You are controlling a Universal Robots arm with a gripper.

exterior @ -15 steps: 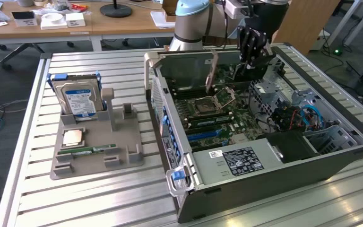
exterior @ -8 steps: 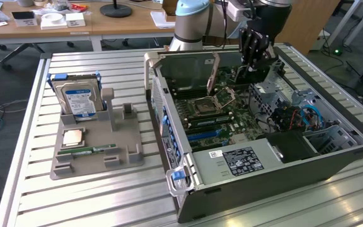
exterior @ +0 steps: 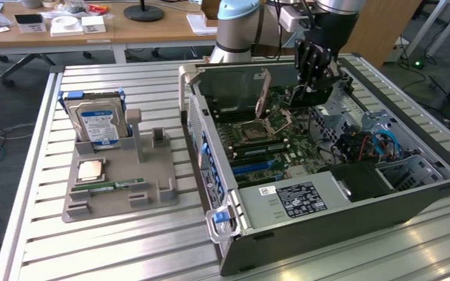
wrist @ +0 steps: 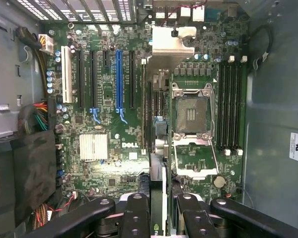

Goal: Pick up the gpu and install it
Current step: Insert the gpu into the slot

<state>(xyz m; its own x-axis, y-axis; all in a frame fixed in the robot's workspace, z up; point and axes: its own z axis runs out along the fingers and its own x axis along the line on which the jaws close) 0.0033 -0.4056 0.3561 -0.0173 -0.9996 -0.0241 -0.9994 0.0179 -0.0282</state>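
Card: held edge-on above the motherboard, inside the open computer case.
Jaws: narrow, clamped on its two faces.
Board print: white "DELL".
Hard drive: blue-white label, text unreadable, upright in a grey stand on the bench.

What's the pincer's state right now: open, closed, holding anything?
The pincer is closed on the gpu, holding it edge-on above the motherboard.

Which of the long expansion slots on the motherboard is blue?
The blue slot, second in the row from the CPU socket. Its neighbours are black; the white slot is at the far end.
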